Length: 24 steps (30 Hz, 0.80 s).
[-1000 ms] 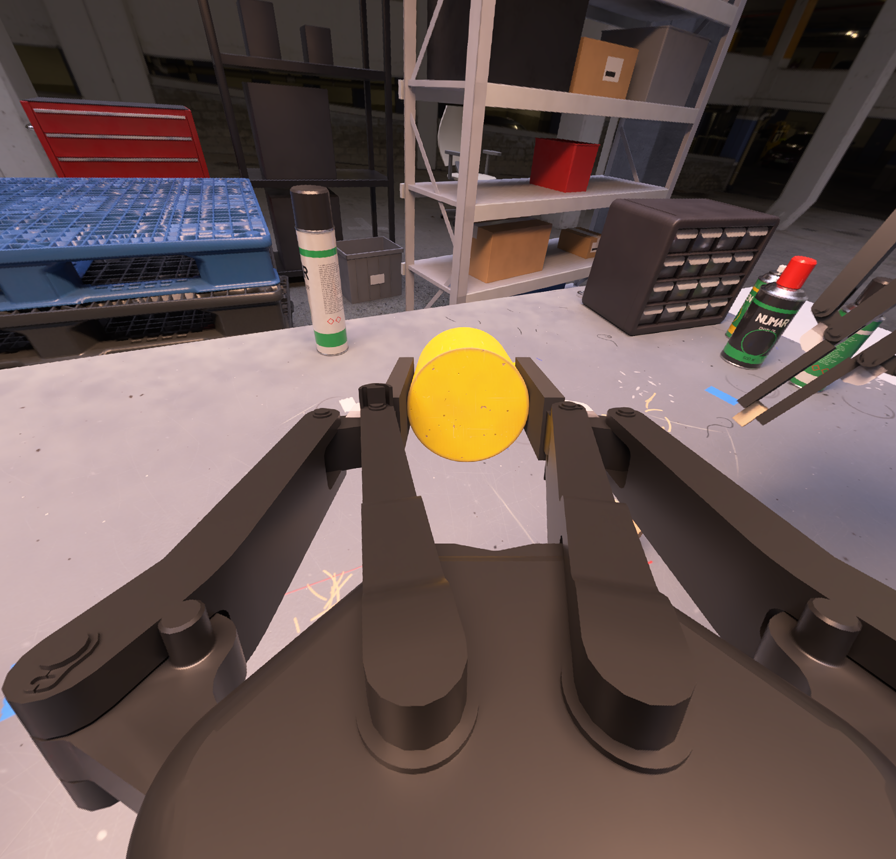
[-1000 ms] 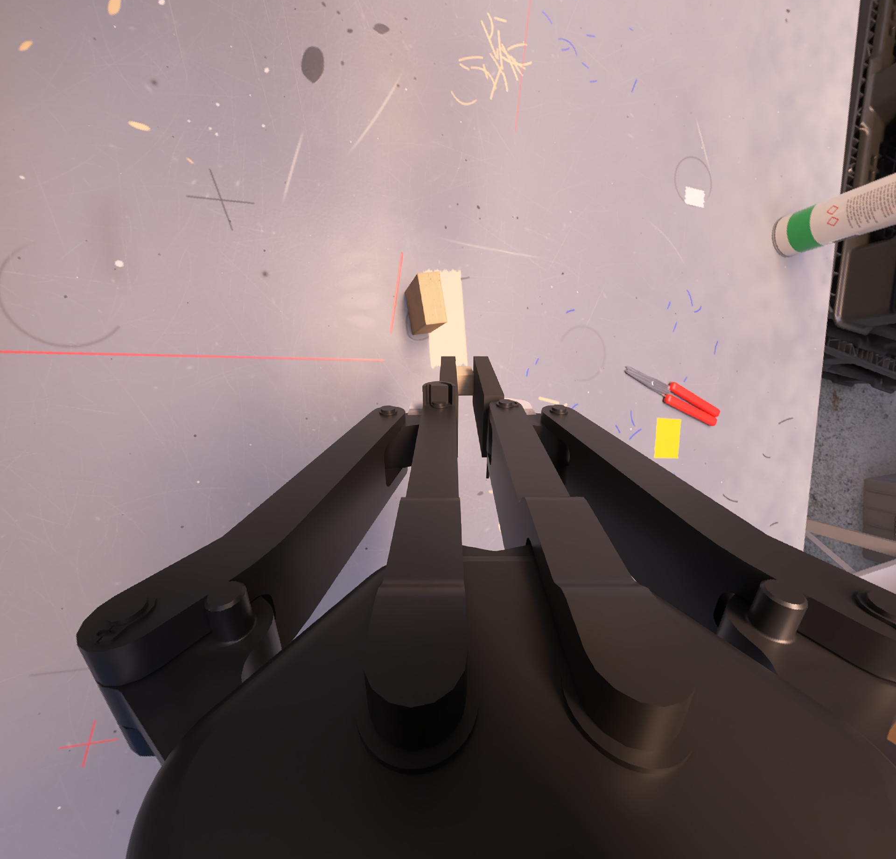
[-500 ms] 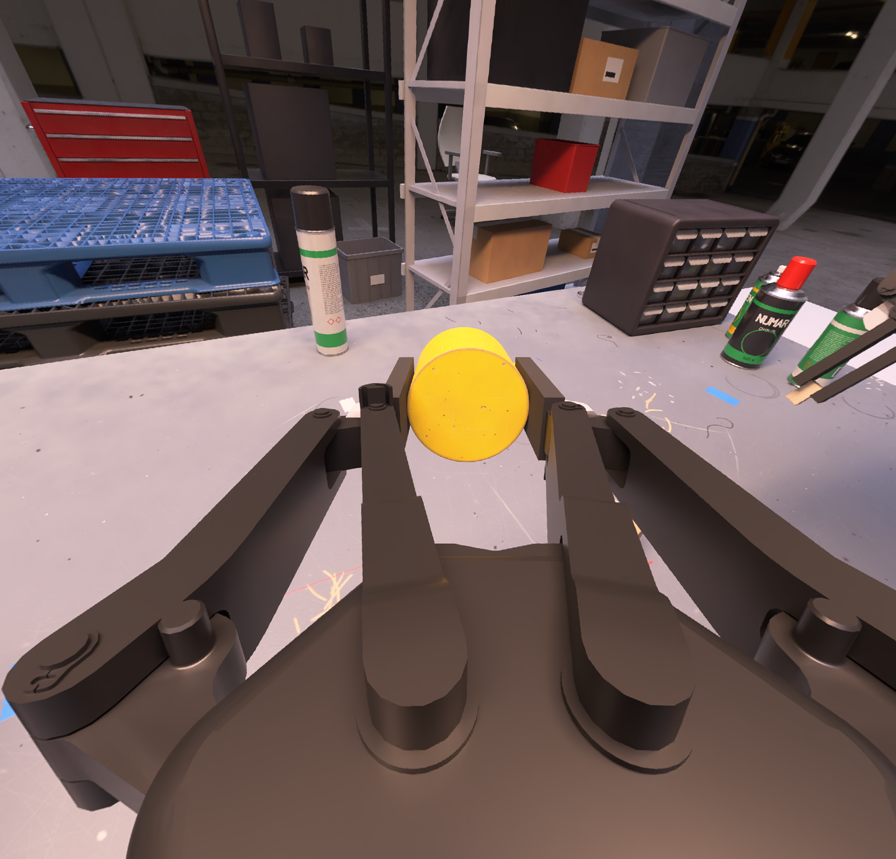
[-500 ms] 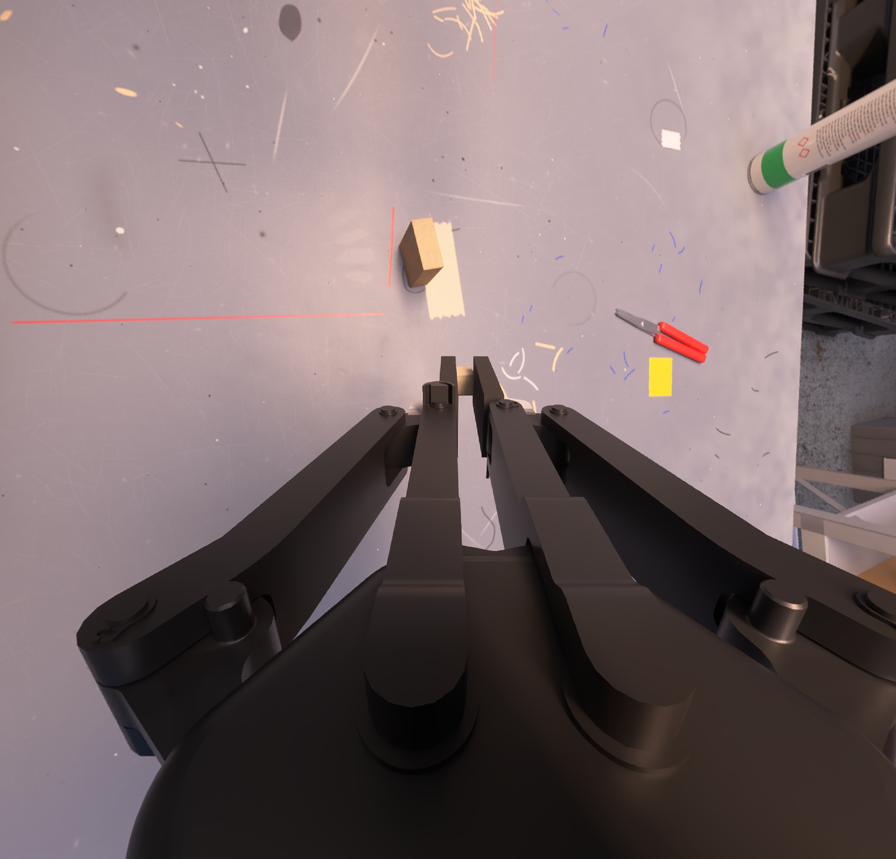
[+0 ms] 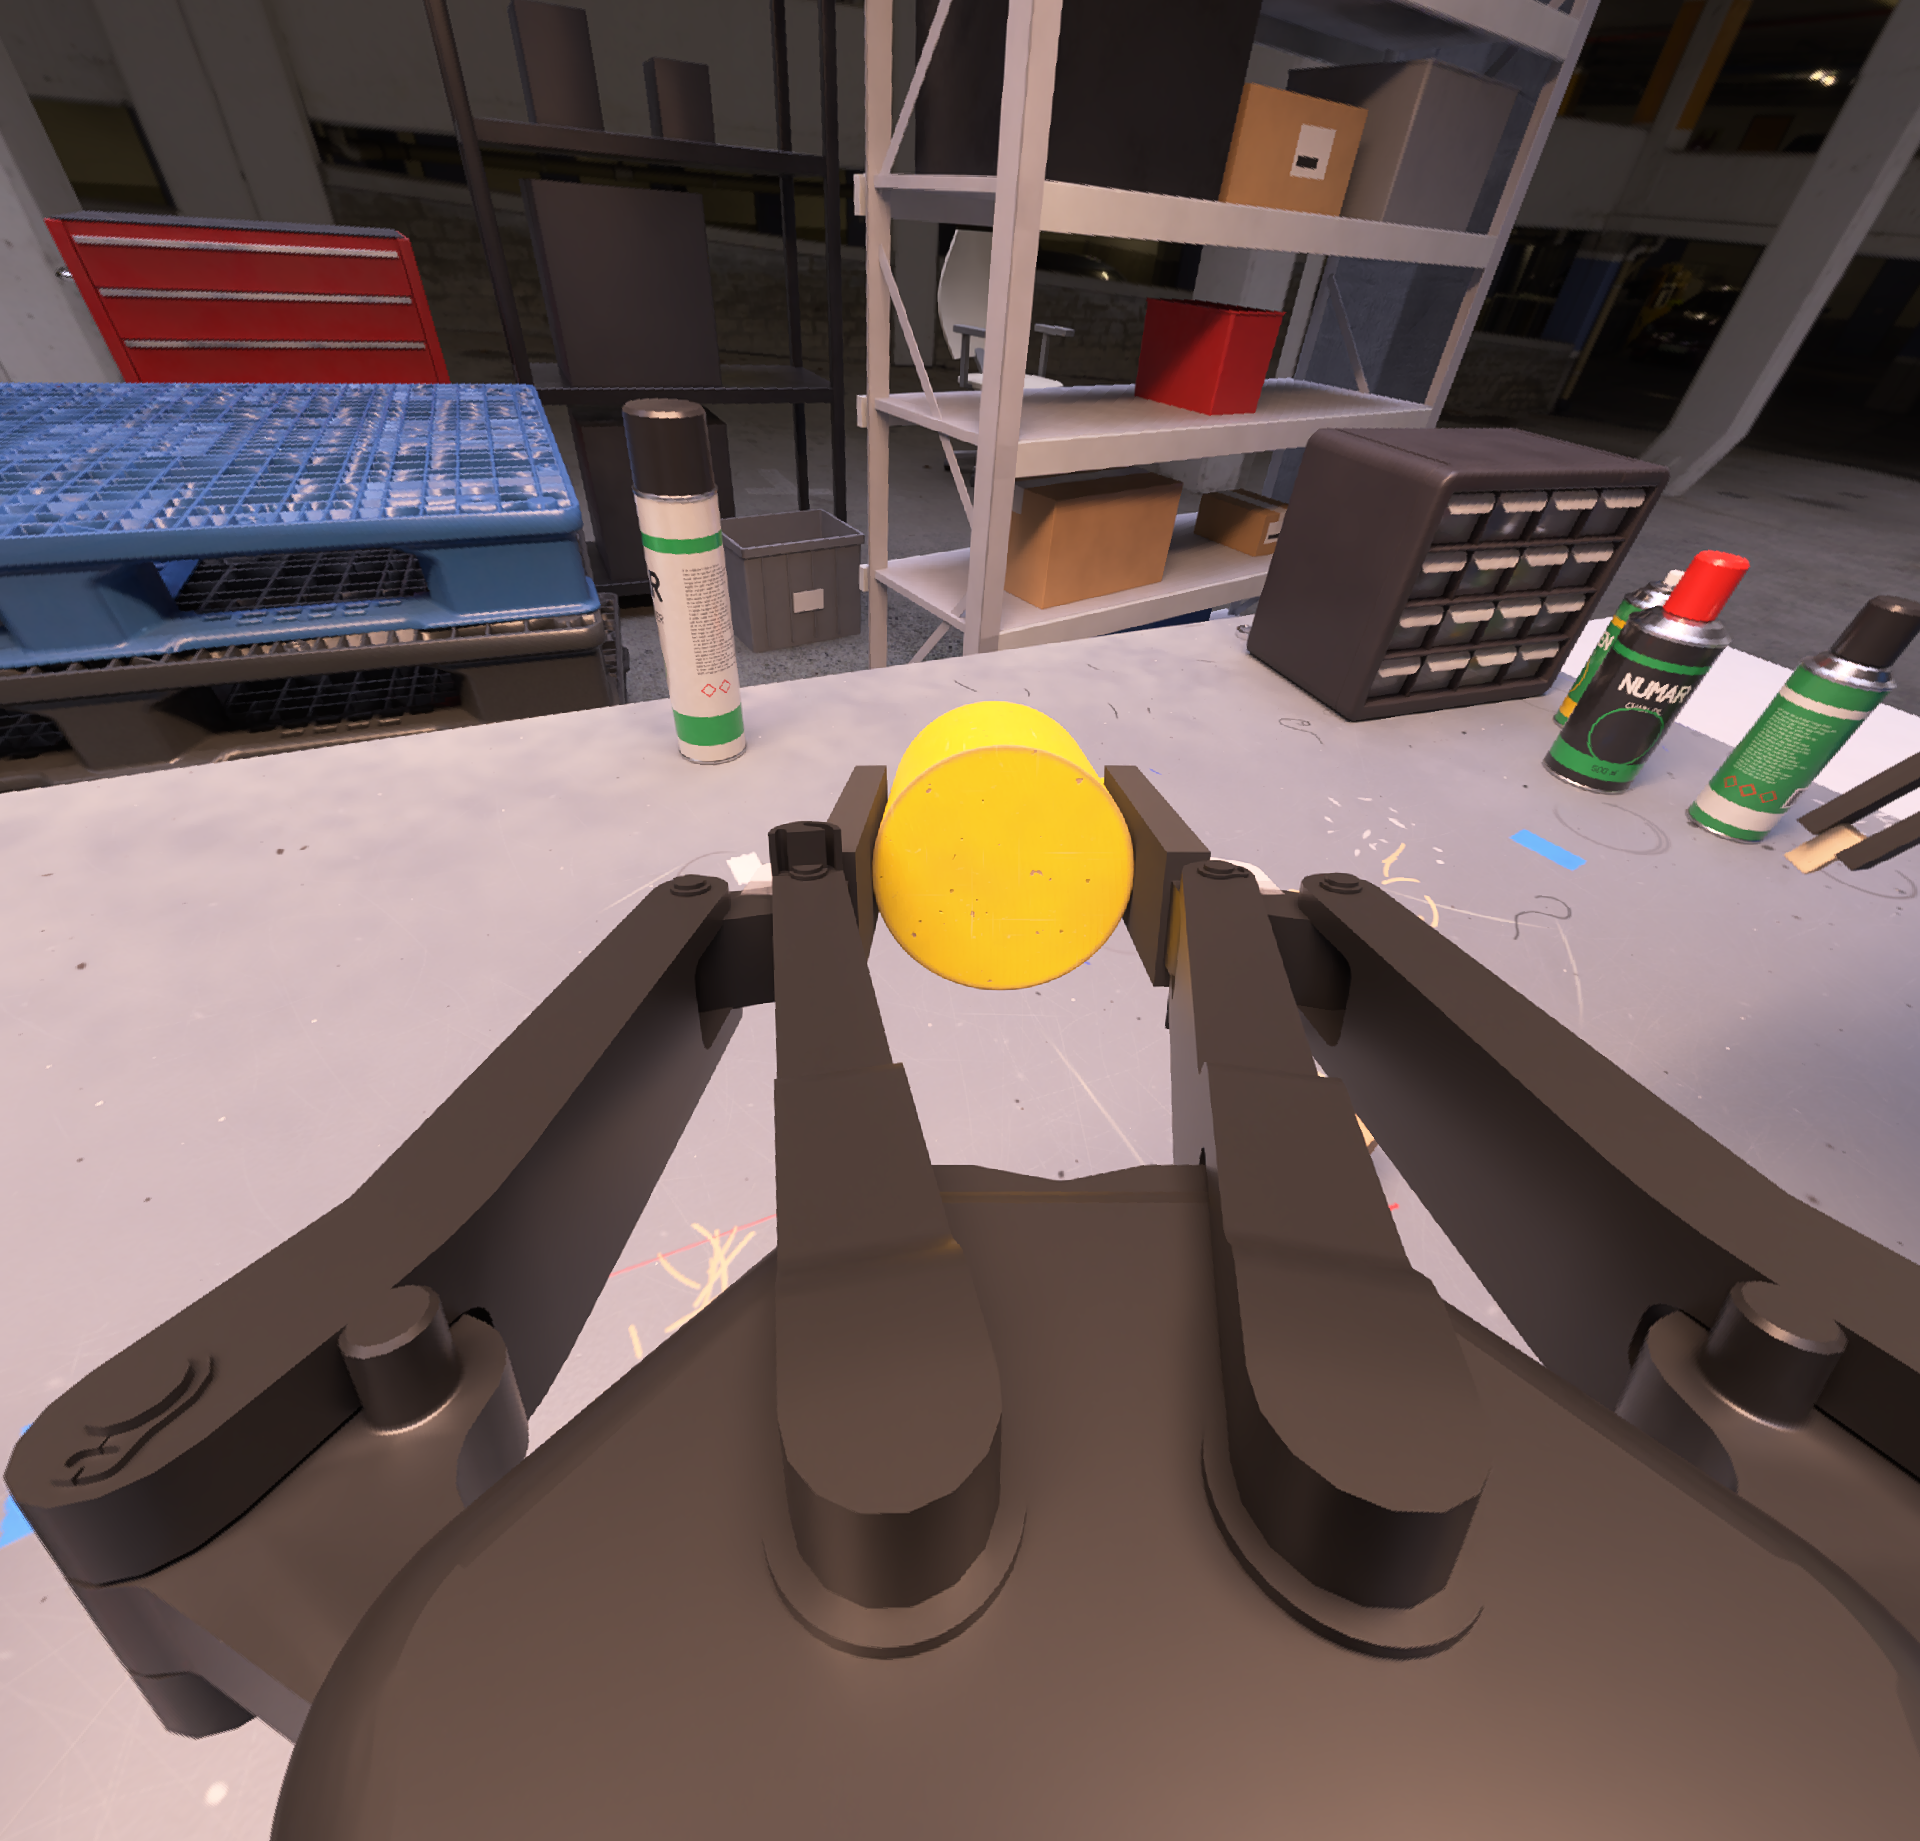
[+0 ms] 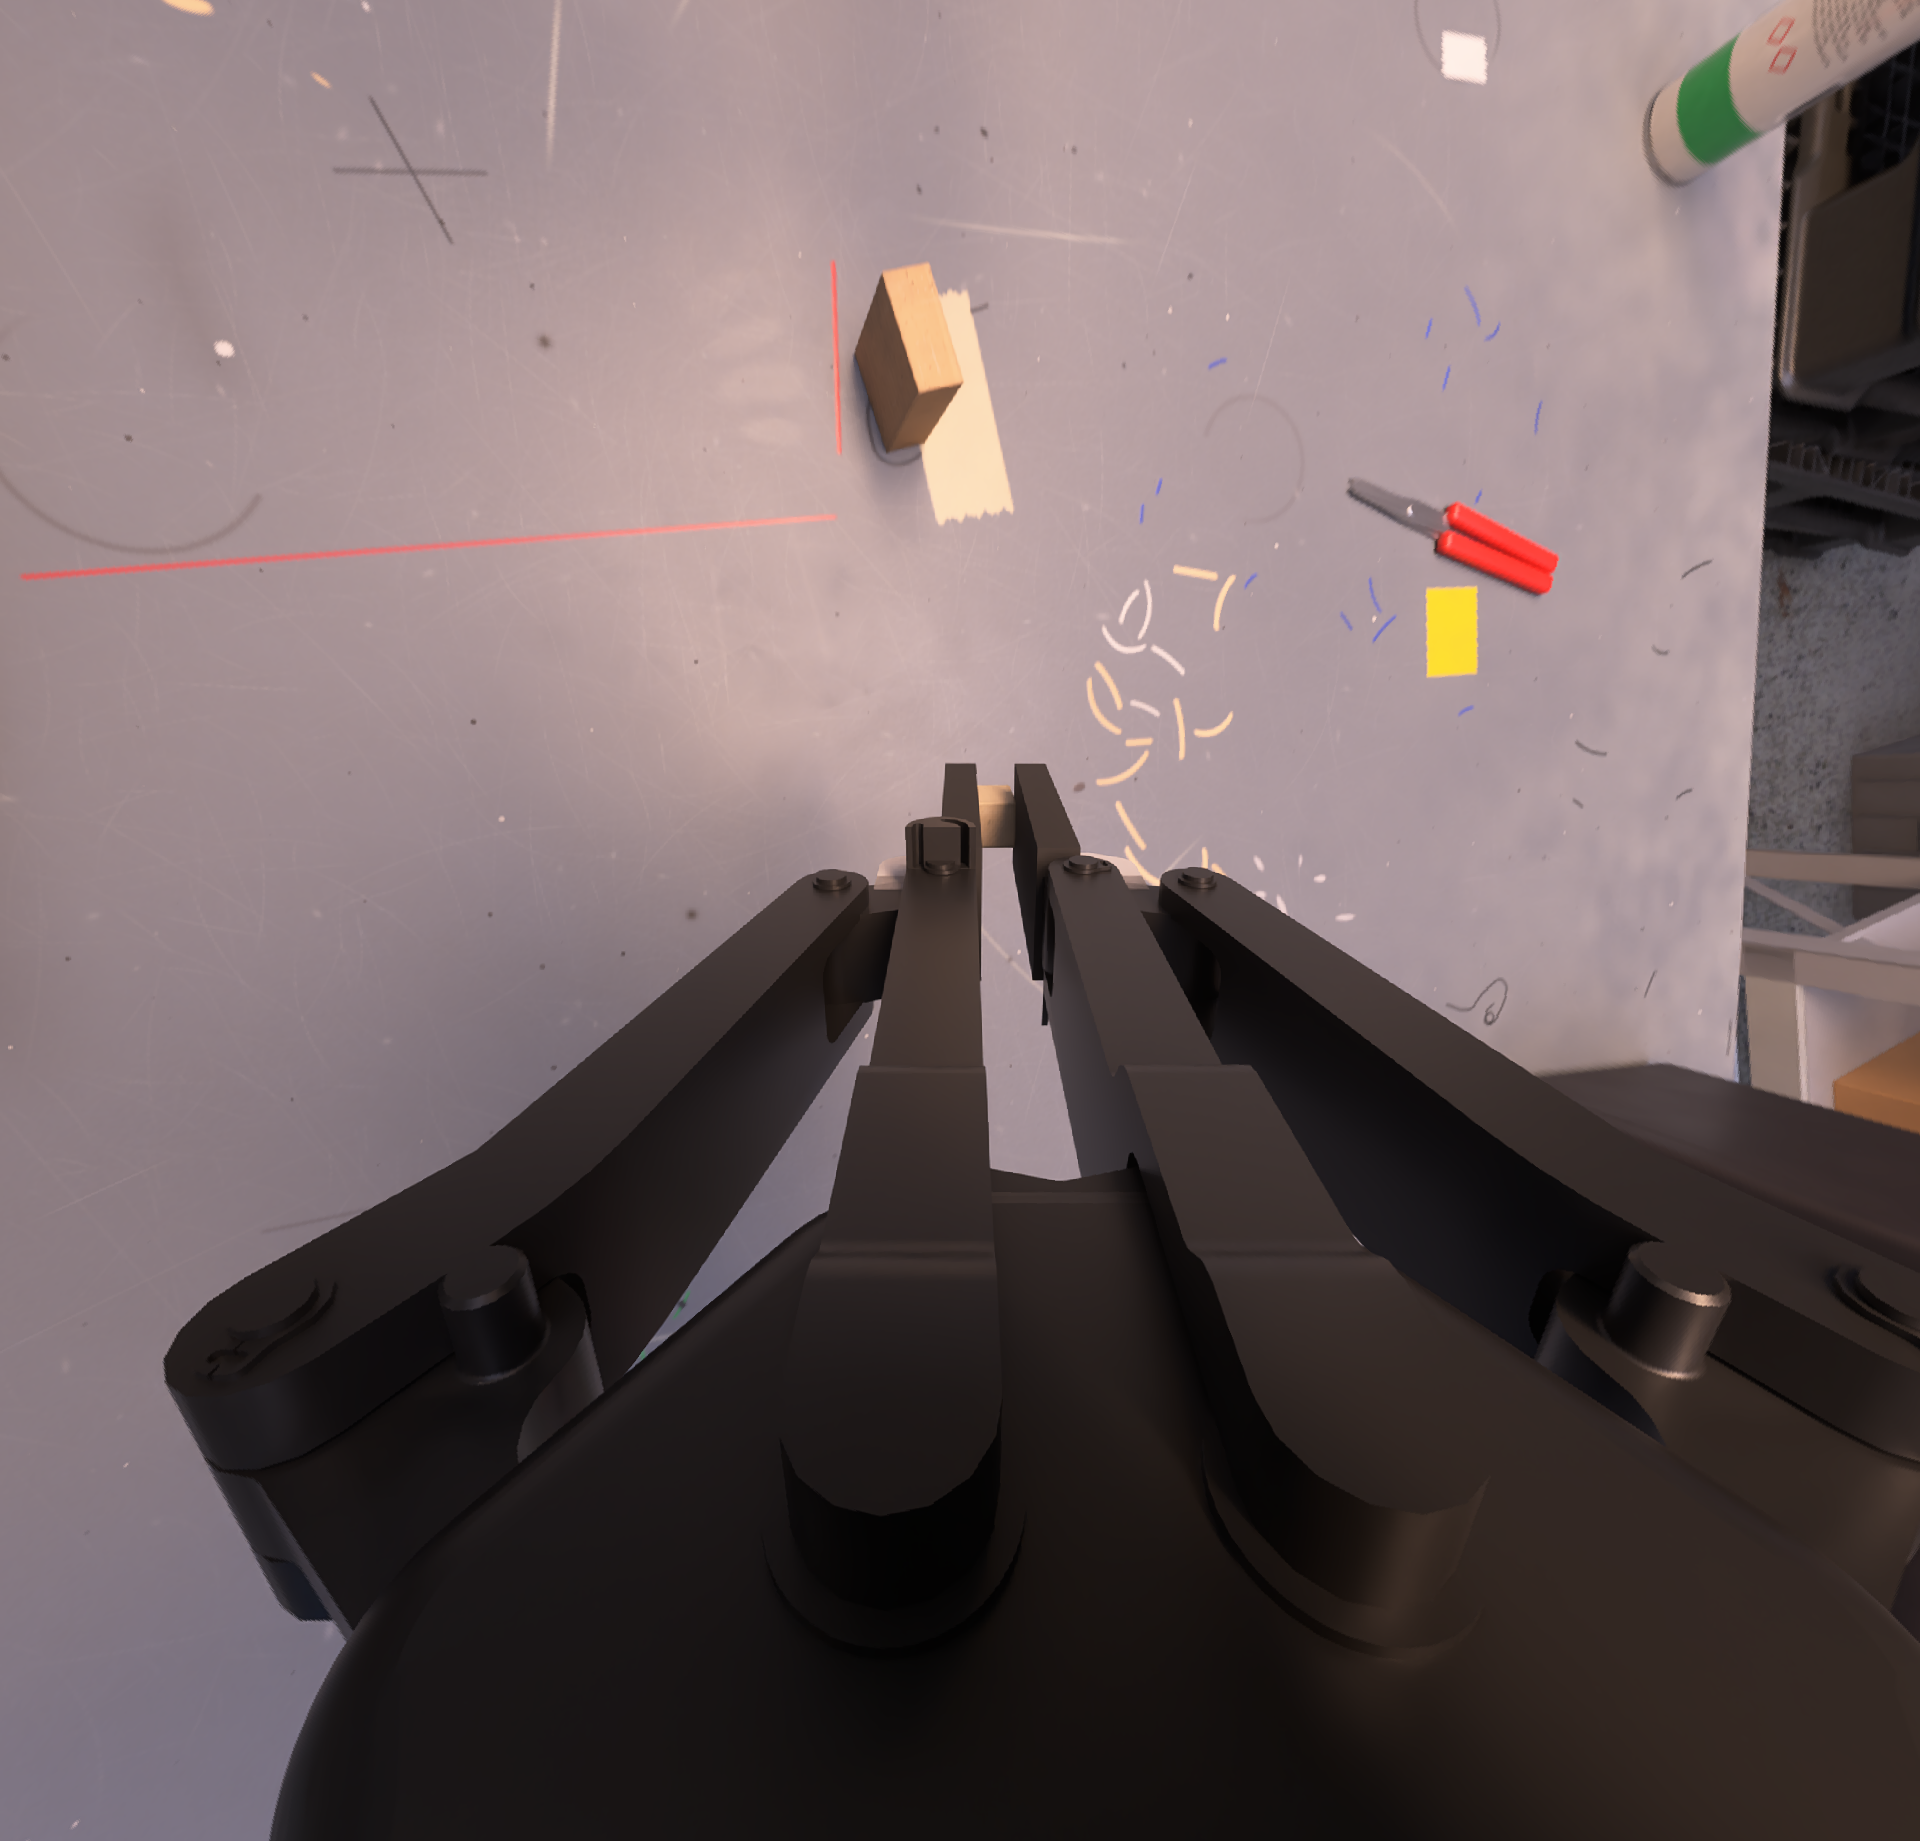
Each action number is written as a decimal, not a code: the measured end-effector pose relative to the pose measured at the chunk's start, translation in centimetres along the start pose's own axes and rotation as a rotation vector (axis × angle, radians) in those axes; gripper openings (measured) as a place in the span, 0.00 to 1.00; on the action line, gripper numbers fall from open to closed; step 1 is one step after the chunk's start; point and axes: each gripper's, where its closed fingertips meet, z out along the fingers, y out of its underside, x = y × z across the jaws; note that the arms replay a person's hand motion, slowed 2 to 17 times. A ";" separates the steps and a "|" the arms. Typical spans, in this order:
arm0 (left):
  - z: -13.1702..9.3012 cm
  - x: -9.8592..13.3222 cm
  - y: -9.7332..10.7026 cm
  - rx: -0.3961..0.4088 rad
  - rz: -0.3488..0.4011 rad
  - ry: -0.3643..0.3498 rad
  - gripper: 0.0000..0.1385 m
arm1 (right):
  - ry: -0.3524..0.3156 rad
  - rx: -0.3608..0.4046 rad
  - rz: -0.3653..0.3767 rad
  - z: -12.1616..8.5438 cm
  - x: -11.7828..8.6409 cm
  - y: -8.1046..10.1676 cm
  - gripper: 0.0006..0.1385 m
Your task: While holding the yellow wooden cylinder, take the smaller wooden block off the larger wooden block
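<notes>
My left gripper (image 5: 1003, 835) is shut on the yellow wooden cylinder (image 5: 1001, 848) and holds it above the grey table, its round end facing the camera. My right gripper (image 6: 995, 804) is shut on the smaller wooden block (image 6: 997, 817), a pale piece showing between the pads, held above the table. The larger wooden block (image 6: 912, 355) lies alone on the table ahead and left of the right gripper, next to a strip of cream tape (image 6: 968, 430). The right gripper's fingertips (image 5: 1860, 835) also show at the right edge of the left wrist view with the pale block (image 5: 1820, 848).
A white and green spray can (image 5: 690, 586) stands near the table's far edge; it also shows in the right wrist view (image 6: 1766, 66). A dark drawer cabinet (image 5: 1455, 576) and spray cans (image 5: 1642, 690) stand at the right. Red-handled pliers (image 6: 1455, 536) and a yellow tag (image 6: 1450, 632) lie on the table.
My right gripper has carried the smaller block away from the larger block, which has drifted up the right wrist view. The left gripper with the cylinder has not moved.
</notes>
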 end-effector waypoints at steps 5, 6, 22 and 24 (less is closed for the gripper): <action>0.0 0.0 0.0 0.000 0.000 0.000 0.40 | -0.004 -0.044 0.025 0.1 -0.7 2.0 0.07; 0.0 0.0 0.0 0.000 0.000 0.000 0.40 | -0.006 -0.053 0.029 0.1 -0.9 2.4 0.07; 0.0 0.0 0.0 -0.001 0.000 -0.001 0.40 | -0.064 -0.170 0.098 1.6 -4.1 8.0 0.07; 0.0 0.0 0.0 -0.001 -0.001 -0.001 0.40 | -0.072 -0.181 0.106 1.8 -4.5 8.6 0.07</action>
